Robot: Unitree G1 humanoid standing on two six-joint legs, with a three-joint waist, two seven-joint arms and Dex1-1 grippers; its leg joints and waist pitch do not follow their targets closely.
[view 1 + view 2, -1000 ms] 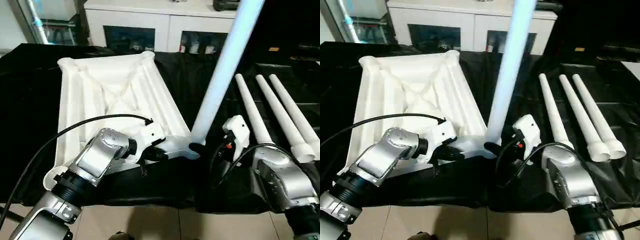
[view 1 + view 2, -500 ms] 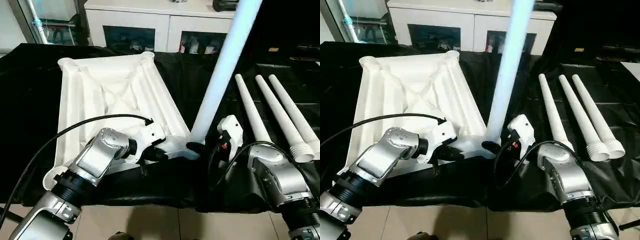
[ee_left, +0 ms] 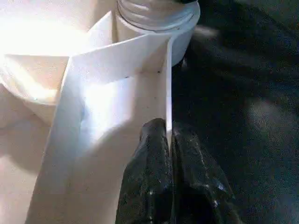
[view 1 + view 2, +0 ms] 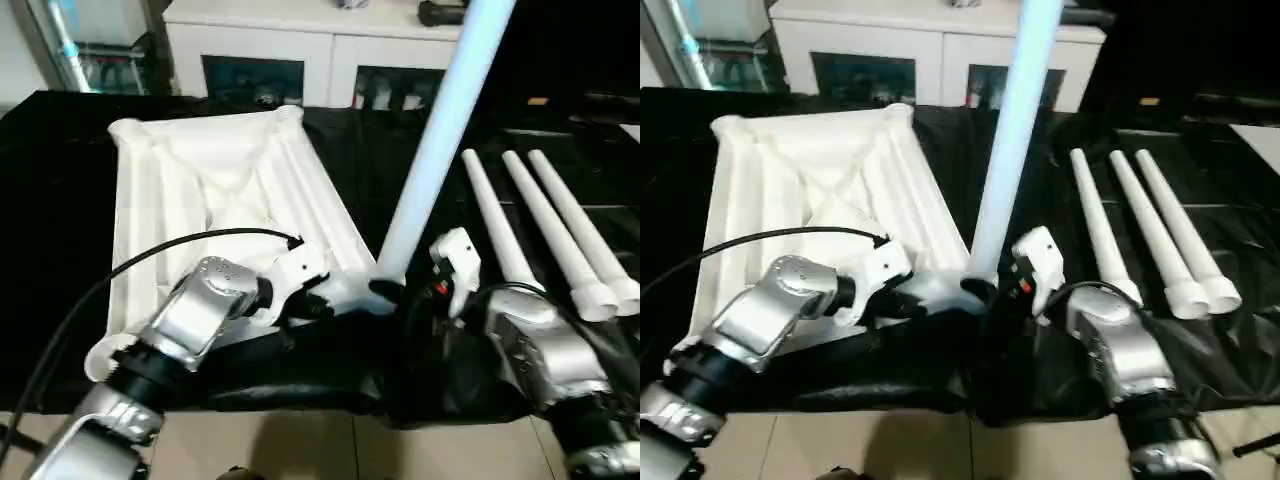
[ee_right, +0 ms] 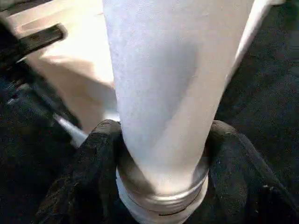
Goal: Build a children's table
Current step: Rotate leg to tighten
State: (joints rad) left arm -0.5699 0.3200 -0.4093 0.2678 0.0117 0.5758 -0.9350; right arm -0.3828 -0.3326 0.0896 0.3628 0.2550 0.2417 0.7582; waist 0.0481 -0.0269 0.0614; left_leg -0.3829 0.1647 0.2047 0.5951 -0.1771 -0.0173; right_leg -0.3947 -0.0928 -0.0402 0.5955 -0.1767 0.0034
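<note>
While the tabletop (image 4: 215,205) lies underside up on the black cloth, the right gripper (image 5: 161,140) clasps the base of one leg (image 4: 430,150) standing in the near right corner socket (image 3: 159,23), its long axis rising and tipped slightly to the right. Just left, the left gripper (image 3: 169,140) pinches the tabletop's near rim. Three more legs (image 4: 545,225) lie far right, nearer the right arm.

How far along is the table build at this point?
Done: nothing is finished. In hand: the first leg stands in the tabletop's near corner socket, the right gripper clamped round its base, while the left gripper pinches the rim. Left: three legs lie on the black cloth.
</note>
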